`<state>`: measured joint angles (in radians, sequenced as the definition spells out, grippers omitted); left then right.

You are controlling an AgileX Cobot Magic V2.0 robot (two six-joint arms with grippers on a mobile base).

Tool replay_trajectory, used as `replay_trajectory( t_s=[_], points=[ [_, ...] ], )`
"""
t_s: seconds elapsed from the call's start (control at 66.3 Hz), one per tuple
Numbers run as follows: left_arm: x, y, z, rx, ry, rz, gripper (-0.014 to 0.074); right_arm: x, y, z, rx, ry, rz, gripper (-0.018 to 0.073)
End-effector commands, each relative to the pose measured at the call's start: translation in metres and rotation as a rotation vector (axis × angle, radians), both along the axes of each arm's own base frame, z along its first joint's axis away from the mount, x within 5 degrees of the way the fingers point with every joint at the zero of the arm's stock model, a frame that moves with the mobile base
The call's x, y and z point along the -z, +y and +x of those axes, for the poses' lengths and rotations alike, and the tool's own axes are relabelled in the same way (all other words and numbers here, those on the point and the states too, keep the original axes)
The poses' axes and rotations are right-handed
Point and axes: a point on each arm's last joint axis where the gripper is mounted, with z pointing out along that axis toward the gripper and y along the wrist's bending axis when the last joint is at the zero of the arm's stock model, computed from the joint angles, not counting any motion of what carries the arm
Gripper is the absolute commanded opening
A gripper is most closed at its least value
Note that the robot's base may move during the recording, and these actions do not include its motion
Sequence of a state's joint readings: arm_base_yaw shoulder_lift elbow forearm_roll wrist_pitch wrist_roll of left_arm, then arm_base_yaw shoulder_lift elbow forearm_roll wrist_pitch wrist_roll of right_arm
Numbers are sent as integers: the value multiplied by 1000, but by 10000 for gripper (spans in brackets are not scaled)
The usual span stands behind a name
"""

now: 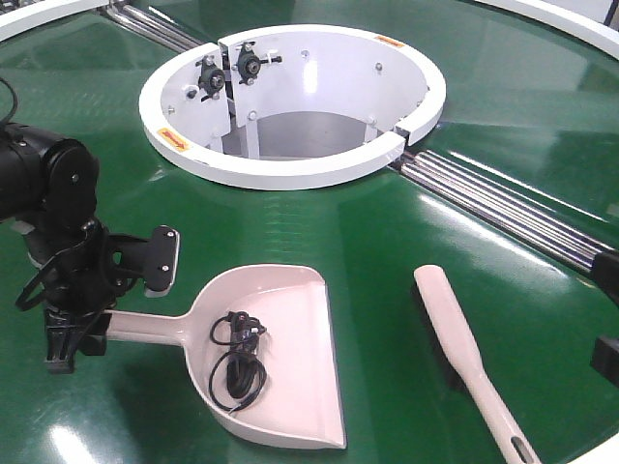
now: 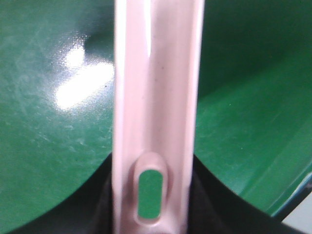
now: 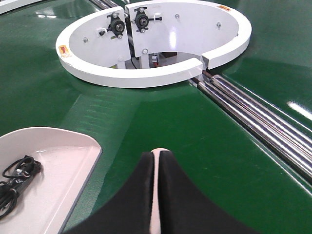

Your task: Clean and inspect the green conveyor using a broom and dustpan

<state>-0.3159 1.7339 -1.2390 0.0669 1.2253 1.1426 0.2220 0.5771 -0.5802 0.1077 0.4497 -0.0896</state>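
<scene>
Glossy green conveyor (image 1: 406,251) is carrying the pale pink dustpan (image 1: 280,358), lying just below the white ring hub (image 1: 290,101), handle pointing left, a black cord (image 1: 237,362) inside. Left pincer (image 1: 73,333) is clamping that handle. Right pincer (image 3: 155,195) is empty, the slim broom (image 1: 464,353) lying right of the dustpan, handle toward the camera.

pale pink dustpan (image 1: 280,362) and broom (image 1: 464,353), glossy green conveyor (image 1: 387,242).

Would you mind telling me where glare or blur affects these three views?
Front view: sharp, soft ceiling reflections on the green conveyor. Left wrist view: the dustpan handle is close and blurred, with a bright glare patch on the belt to its left. Right wrist view: crisp, with highlights along the chrome rollers.
</scene>
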Motion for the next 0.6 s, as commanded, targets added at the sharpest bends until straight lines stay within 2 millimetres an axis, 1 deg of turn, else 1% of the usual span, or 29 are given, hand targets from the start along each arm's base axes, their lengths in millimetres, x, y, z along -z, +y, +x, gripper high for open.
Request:
replay_trajectory(
  t_s=[0.0, 0.06, 0.181, 0.362, 0.407, 0.483, 0.588],
  points=[
    [-18, -1, -3, 9, -43, -2, 46, -15, -1, 2, 13, -91, 19, -10],
    [-18, 1, -2, 15, -48, 13, 84, -15, -1, 2, 12, -89, 18, -10],
    [-18, 0, -2, 14, -48, 13, 209, -14, -1, 2, 12, -81, 17, -10],
    [-18, 0, -2, -23, -51, 11, 456, -12, -1, 1, 9, -57, 11, -10],
    [-18, 1, -2, -40, -53, 14, 502, -12, -1, 1, 8, -52, 10, -10],
    [-18, 0, -2, -39, -57, 12, 566, -11, -1, 1, 8, -47, 9, -10],
    [-19, 1, -2, -43, -56, 12, 606, -11, -1, 1, 8, -47, 9, -10]
  ],
)
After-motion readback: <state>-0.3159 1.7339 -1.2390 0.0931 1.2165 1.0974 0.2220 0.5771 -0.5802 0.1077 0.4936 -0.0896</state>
